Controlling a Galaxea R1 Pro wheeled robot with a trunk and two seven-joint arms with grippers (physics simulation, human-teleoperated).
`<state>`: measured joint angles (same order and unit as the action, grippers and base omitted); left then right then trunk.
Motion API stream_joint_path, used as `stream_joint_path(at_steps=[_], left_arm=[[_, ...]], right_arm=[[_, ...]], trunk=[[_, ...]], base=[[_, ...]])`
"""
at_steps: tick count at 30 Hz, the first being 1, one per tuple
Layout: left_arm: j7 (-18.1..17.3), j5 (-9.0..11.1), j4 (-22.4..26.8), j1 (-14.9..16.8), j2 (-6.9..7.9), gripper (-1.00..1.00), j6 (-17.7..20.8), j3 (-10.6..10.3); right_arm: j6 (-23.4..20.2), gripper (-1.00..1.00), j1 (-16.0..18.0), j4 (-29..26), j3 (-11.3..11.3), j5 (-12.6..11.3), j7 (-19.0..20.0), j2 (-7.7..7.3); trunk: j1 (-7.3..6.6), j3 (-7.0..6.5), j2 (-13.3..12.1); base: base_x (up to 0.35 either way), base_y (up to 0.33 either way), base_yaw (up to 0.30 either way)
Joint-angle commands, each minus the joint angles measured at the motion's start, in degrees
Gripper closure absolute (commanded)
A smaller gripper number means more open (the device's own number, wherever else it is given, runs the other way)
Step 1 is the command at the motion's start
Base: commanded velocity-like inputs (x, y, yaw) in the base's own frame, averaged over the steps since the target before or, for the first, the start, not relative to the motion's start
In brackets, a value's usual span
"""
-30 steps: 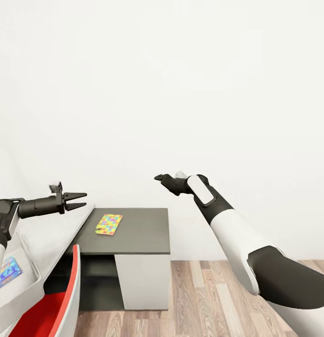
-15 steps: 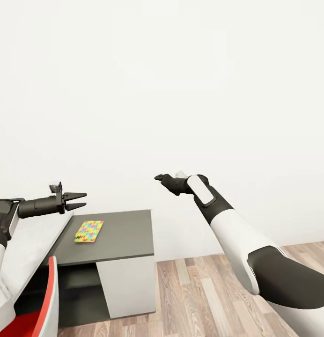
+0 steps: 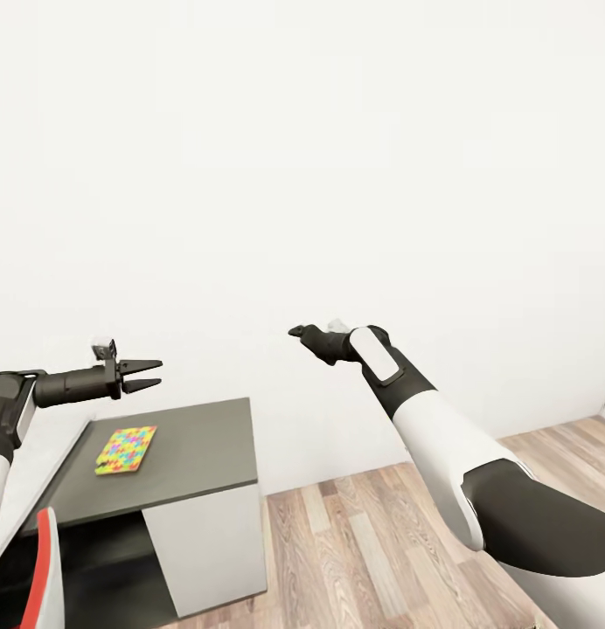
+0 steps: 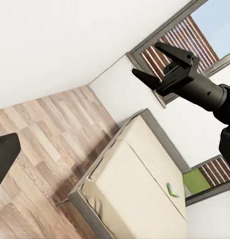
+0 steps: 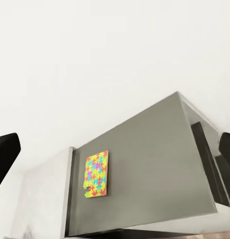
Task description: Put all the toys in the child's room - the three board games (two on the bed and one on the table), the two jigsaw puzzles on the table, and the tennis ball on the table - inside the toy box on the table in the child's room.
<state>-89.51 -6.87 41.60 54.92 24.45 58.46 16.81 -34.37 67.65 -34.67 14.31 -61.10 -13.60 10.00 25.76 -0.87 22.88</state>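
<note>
head view: the left gripper (image 3: 152,373) sits at the left edge of the frame, held level and pointing right, its two dark fingers spread with nothing between them. the right gripper (image 3: 295,332) is near the middle of the frame, raised on a bent white and black arm and pointing left against the white wall; from here i cannot tell whether it is spread or clenched. in the lower left a jigsaw puzzle (image 3: 126,449) lies flat on the dark grey cabinet (image 3: 198,454), close to the cabinet's left edge, just beside the pale tabletop (image 3: 36,445) that abuts it. a sliver of the red chair (image 3: 45,568) shows in the bottom left corner, and wood-plank floor (image 3: 381,542) fills the lower right. in the right wrist view the jigsaw puzzle (image 5: 96,174) lies left of centre on the cabinet top (image 5: 154,169), near the seam with the paler surface. in the left wrist view the right gripper (image 4: 162,67) appears in the upper right with its fingers parted and empty, and the bed (image 4: 139,189) with its beige mattress takes the lower middle, a small green and white object (image 4: 173,189) lying on it, too small to identify.
</note>
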Motion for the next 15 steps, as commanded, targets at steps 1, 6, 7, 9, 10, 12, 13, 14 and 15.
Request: stream_joint_path(at_steps=[1, 6, 7, 9, 10, 12, 13, 14, 15], left_arm=[[-0.5, -0.6, 0.1, 0.0, -0.01, -1.0, 0.6, 0.2], [-0.5, -0.6, 0.1, 0.0, -0.01, -1.0, 0.6, 0.2], [-0.5, -0.6, 0.1, 0.0, -0.01, -1.0, 0.6, 0.2], [-0.5, -0.6, 0.1, 0.0, -0.01, -1.0, 0.6, 0.2], [-0.5, -0.6, 0.1, 0.0, -0.01, -1.0, 0.6, 0.2], [-0.5, -0.6, 0.1, 0.0, -0.01, -1.0, 0.6, 0.2], [-0.5, -0.6, 0.1, 0.0, -0.01, -1.0, 0.6, 0.2], [-0.5, -0.6, 0.1, 0.0, -0.01, -1.0, 0.6, 0.2], [-0.5, -0.6, 0.1, 0.0, -0.01, -1.0, 0.6, 0.2]], right_arm=[[0.0, -1.0, 0.0, -0.1, 0.1, -0.6, -0.5, 0.0], [0.0, -1.0, 0.0, -0.1, 0.1, -0.6, -0.5, 0.0], [0.0, -1.0, 0.0, -0.1, 0.1, -0.6, -0.5, 0.0], [0.0, -1.0, 0.0, -0.1, 0.1, -0.6, -0.5, 0.0], [0.0, -1.0, 0.0, -0.1, 0.1, -0.6, -0.5, 0.0], [-0.1, -1.0, 0.0, -0.1, 0.1, -0.6, -0.5, 0.0], [-0.1, -1.0, 0.1, -0.1, 0.1, -0.6, -0.5, 0.0], [-0.1, -1.0, 0.1, -0.1, 0.1, -0.6, -0.5, 0.0], [-0.1, -1.0, 0.1, -0.1, 0.1, -0.6, -0.5, 0.0]], trunk=[[0.02, -0.02, 0.0], [0.02, -0.28, 0.0], [0.02, -0.33, 0.0], [0.02, -0.43, 0.0], [0.02, -0.49, 0.0], [0.02, -0.59, 0.0], [0.02, -0.64, 0.0], [0.02, -0.69, 0.0], [0.02, -0.75, 0.0]], base=[[0.0, 0.0, -0.262], [0.0, 0.0, -0.262], [0.0, 0.0, -0.261], [0.0, 0.0, -0.261], [0.0, 0.0, -0.261], [0.0, 0.0, -0.26], [0.0, 0.0, -0.26], [0.0, 0.0, -0.259], [0.0, 0.0, -0.259]])
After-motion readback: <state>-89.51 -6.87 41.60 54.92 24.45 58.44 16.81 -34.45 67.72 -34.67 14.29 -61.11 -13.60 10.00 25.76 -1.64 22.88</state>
